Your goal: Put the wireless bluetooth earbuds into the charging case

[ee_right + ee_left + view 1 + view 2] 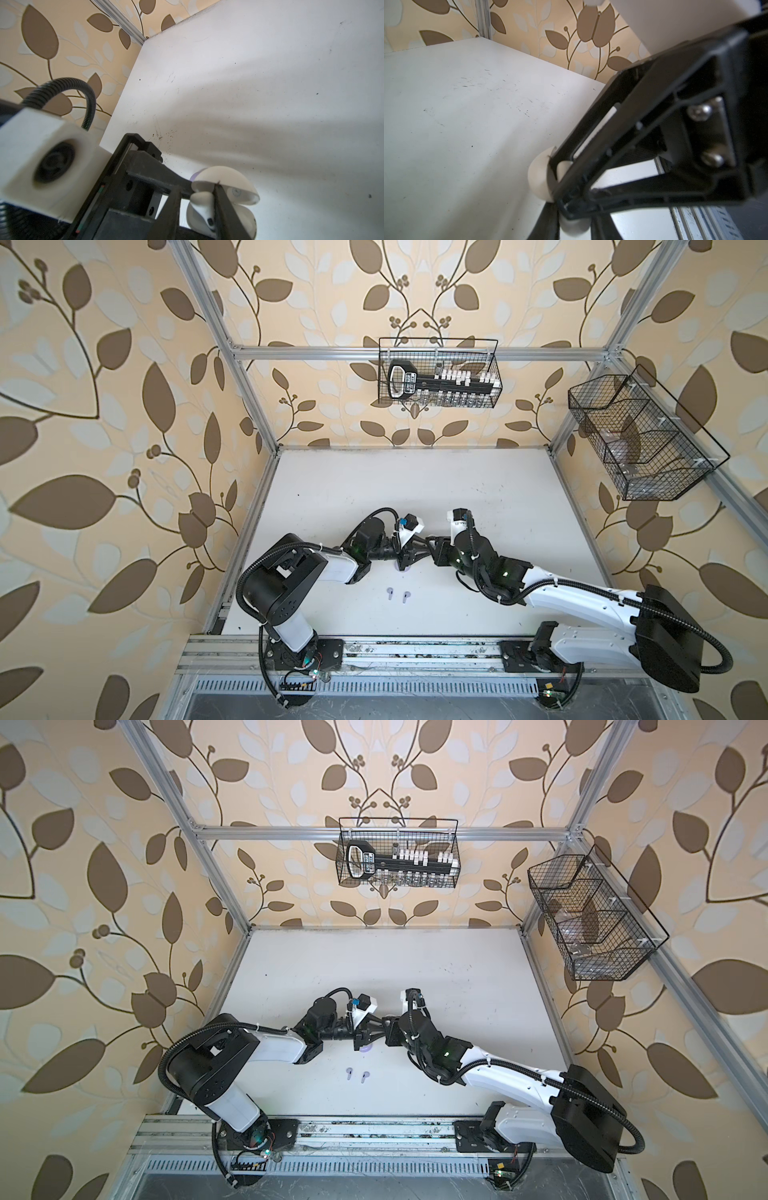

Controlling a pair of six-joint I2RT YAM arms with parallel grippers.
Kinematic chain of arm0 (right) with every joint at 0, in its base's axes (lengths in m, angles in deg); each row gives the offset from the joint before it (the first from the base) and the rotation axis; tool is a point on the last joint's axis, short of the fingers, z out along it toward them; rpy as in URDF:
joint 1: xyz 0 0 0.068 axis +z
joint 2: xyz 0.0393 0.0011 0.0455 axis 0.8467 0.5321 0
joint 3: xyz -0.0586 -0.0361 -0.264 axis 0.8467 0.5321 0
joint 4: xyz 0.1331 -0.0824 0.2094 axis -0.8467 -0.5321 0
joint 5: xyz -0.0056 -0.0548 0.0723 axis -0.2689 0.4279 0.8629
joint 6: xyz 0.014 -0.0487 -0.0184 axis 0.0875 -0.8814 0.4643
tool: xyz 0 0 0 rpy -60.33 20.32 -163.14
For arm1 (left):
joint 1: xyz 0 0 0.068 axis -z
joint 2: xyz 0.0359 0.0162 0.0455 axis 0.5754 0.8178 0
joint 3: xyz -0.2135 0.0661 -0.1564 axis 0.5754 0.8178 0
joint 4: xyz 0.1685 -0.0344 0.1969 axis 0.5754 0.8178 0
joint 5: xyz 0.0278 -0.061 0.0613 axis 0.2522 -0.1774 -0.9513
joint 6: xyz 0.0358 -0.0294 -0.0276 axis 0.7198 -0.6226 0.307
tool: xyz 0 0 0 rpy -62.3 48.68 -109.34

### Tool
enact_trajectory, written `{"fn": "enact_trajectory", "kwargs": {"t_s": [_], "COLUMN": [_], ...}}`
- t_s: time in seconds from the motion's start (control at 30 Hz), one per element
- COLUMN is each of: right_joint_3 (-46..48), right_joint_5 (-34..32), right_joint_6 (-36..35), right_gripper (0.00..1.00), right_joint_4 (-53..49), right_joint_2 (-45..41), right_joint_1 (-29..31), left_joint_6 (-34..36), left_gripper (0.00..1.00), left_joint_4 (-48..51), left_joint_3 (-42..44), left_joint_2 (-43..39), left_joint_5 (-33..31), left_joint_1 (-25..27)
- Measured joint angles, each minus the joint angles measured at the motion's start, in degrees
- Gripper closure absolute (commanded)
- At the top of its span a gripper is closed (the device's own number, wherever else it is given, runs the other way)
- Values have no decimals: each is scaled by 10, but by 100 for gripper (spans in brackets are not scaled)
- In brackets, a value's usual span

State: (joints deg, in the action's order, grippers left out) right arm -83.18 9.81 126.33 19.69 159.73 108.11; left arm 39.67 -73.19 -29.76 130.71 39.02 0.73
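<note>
Wireless bluetooth earbuds: white stemmed plastic earbud (204, 216) is at the open white round charging case (226, 180), right gripper (198, 193) narrow around it, grip unclear, left gripper (560, 201) clamped on that case; next I'd seat it squarely; pale lilac earbuds (390, 593) lie on the tabletop (415, 489) near the case.

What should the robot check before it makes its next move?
1. Lid of white case open: ok.
2. Hold of left gripper on white case: ok, shut on it.
3. Place of white earbud: ok, at the case's opening; seated: cannot tell.
4. Hold of right gripper on it: cannot tell.
5. Both lilac earbuds put away: not ok, loose on the table.
6. Lid of lilac case open: cannot tell.
</note>
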Motion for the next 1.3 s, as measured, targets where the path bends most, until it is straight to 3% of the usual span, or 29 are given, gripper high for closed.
{"fn": "enact_trajectory", "kwargs": {"t_s": [1.3], "right_joint_3": [1], "right_joint_5": [88], "right_joint_6": [-13], "right_gripper": [73], "right_joint_4": [-19], "right_joint_2": [-31], "right_joint_1": [-51], "left_joint_6": [21], "left_gripper": [100], "left_joint_4": [22], "left_joint_3": [-20], "left_joint_2": [0], "left_joint_5": [27], "left_joint_1": [-3]}}
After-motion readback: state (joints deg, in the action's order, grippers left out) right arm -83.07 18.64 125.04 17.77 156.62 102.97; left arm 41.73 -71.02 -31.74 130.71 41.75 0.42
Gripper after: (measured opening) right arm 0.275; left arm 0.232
